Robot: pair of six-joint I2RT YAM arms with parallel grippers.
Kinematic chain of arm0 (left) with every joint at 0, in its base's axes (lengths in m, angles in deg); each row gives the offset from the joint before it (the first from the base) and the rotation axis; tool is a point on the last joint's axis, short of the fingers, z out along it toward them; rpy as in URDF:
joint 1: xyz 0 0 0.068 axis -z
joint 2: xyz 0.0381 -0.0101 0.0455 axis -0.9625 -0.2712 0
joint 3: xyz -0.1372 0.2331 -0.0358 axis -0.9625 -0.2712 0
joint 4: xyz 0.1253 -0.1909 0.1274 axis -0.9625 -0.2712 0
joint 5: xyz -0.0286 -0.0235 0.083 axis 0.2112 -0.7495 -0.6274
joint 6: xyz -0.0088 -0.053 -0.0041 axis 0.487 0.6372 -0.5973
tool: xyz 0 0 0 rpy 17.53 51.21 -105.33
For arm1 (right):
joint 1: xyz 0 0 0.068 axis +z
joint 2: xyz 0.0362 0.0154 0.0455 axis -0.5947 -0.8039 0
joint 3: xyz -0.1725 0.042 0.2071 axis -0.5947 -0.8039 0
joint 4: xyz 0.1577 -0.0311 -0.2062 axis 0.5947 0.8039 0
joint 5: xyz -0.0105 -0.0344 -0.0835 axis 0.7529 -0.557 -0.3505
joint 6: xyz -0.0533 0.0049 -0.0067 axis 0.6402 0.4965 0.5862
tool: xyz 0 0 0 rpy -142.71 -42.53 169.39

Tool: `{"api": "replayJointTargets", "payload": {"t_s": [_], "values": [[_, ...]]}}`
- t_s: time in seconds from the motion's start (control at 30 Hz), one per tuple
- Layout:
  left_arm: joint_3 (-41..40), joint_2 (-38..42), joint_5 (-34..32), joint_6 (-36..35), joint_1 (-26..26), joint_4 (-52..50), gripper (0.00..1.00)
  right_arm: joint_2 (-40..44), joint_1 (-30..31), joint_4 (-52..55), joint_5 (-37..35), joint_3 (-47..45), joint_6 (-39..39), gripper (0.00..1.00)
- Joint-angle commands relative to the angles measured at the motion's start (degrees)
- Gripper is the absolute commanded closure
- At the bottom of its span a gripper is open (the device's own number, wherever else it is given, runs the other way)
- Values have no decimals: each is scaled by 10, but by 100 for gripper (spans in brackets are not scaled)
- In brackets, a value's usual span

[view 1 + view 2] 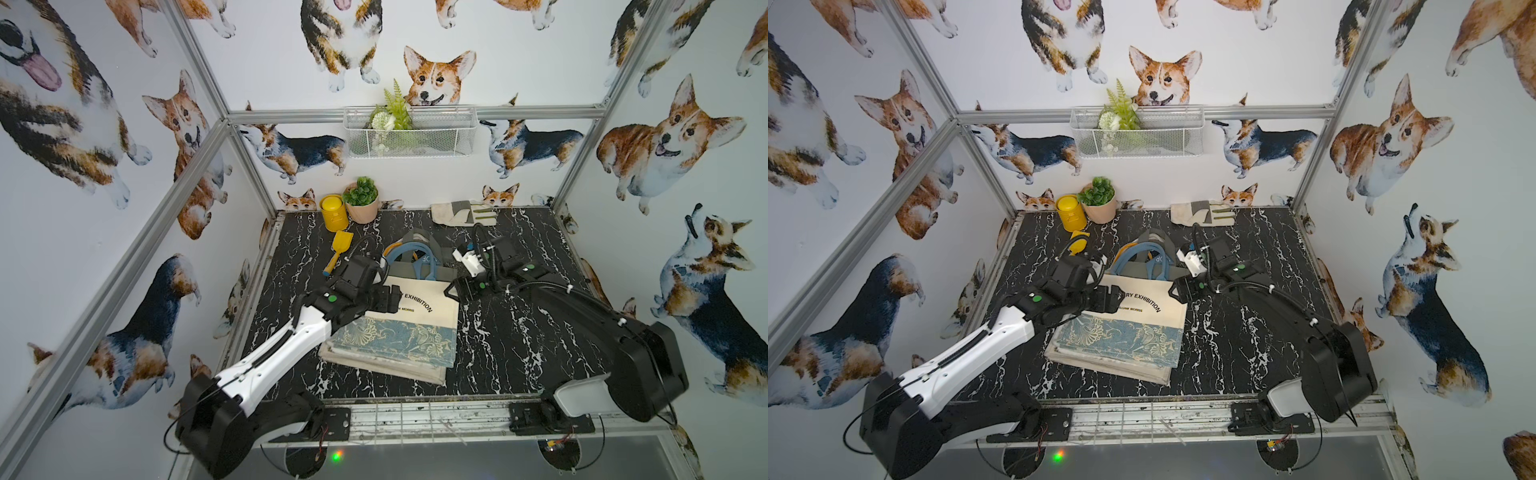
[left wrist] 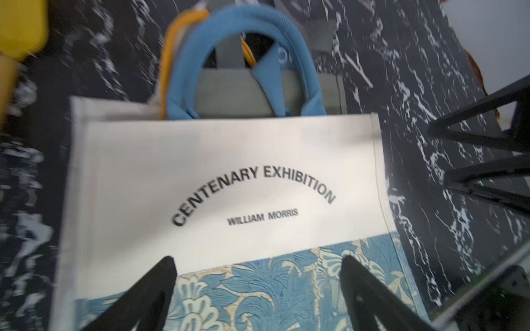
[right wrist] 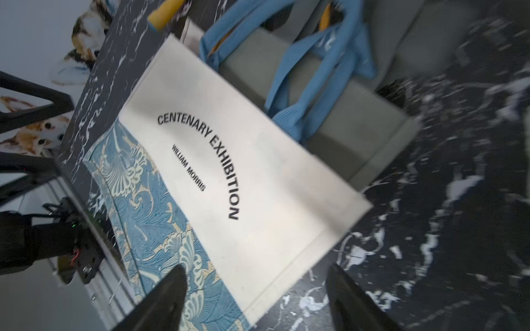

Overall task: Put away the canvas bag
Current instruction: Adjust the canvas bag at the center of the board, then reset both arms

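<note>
1. Top views: mounted high above the front edge of the tabletop [image 1: 498, 353], angled down toward the back wall [image 1: 270, 62]. Both top views show the full scene from a distance.
2. Left wrist view: close above the canvas bag [image 2: 229, 160], looking down past the left claw [image 2: 258, 259].
3. Right wrist view: close and oblique, looking past the right claw [image 3: 255, 268]. Both wrist views share the bag's printed face.

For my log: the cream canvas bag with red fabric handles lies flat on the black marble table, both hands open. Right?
No: the left wrist view shows blue fabric handles, not red. Otherwise the cream canvas bag lies flat on the black marble table, left hand and right hand open.
</note>
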Motion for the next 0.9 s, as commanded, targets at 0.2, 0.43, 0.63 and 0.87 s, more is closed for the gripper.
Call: {"api": "replayJointTargets", "payload": {"t_s": [0.2, 0.43, 0.63, 0.87], "values": [[-230, 194, -222, -94, -156, 182, 0, 159, -192, -197, -317, -219, -30, 0], [-363, 122, -173, -153, -244, 449, 0, 91, -244, -569, -321, -384, -24, 0], [-357, -67, -108, -169, -283, 654, 0, -21, -254, -663, -255, -373, 18, 0], [-328, -224, 6, -208, -301, 804, 0, -72, -255, -744, -153, -389, 59, 0]]}}
